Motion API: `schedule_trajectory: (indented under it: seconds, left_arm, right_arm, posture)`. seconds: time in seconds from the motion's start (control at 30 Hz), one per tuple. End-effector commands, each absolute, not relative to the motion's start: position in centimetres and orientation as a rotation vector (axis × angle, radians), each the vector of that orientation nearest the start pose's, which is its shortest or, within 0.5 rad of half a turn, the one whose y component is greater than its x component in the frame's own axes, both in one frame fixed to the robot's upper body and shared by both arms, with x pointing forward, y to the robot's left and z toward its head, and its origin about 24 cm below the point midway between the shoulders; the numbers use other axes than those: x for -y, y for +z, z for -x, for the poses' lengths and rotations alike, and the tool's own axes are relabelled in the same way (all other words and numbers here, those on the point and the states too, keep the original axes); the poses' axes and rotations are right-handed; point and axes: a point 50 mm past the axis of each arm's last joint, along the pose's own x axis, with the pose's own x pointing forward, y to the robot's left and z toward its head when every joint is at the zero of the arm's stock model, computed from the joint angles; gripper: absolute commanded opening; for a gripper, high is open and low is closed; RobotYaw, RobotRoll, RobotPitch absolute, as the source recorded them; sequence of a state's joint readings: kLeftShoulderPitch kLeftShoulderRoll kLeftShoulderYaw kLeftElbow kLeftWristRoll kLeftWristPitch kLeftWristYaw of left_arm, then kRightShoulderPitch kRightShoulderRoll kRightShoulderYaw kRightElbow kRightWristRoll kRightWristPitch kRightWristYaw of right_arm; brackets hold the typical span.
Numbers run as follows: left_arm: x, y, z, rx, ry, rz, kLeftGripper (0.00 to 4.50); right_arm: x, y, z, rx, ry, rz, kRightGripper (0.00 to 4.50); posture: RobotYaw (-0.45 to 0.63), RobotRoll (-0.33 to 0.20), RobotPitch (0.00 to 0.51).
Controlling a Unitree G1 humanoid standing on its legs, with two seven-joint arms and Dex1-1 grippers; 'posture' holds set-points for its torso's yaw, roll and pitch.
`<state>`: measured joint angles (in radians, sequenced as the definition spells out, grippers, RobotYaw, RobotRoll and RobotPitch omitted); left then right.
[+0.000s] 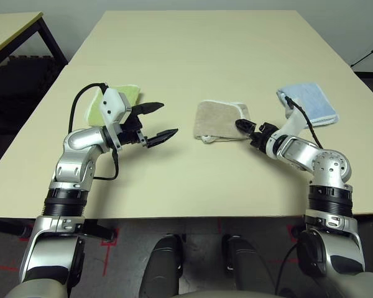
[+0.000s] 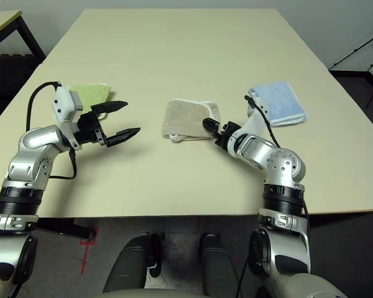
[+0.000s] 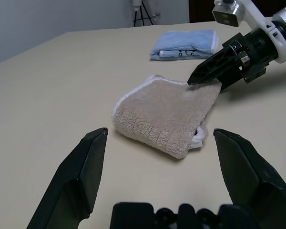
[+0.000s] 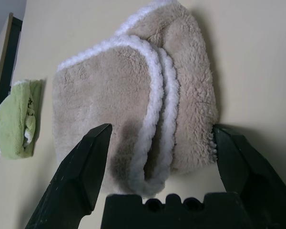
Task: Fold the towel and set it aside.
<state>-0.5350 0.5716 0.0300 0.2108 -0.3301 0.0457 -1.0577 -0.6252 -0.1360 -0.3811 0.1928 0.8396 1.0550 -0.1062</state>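
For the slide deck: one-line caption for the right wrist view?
Open right gripper straddling the white-edged side of the folded beige towel on the table, lime-green towel beyond.

Light: bright, soft and even | Shadows: small, faint ones lay under the towel [image 4: 133, 95] and the right gripper [image 3: 207, 76] | Glare: pale shine on the table [image 1: 193, 56] | Blur: pictures were sharp, far corners a bit soft

the right gripper [image 4: 157, 143] spread wide over the folded towel [image 4: 133, 95]'s white-edged end; lime-green towel [image 4: 16, 117] near the table [image 4: 257, 57] edge.
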Motion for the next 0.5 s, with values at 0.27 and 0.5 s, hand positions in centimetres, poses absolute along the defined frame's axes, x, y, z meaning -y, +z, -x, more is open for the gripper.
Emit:
schedule_trajectory:
  seconds: [0.27, 0.5]
  left_arm:
    - [-19.7, 16.87, -31.54, 0.147, -1.011, -0.365, 4.5]
    - [-19.56, 16.79, -31.64, 0.147, -1.01, -0.361, 4.5]
  right_arm:
    - [13.91, 8.87, -34.17, -0.672, 0.321, -0.605, 4.1]
    - [14.35, 8.89, -33.87, -0.67, 0.343, -0.577, 1.71]
  posture:
    - [0.15, 0.0, 0.164]
    - [0.16, 0.0, 0.172]
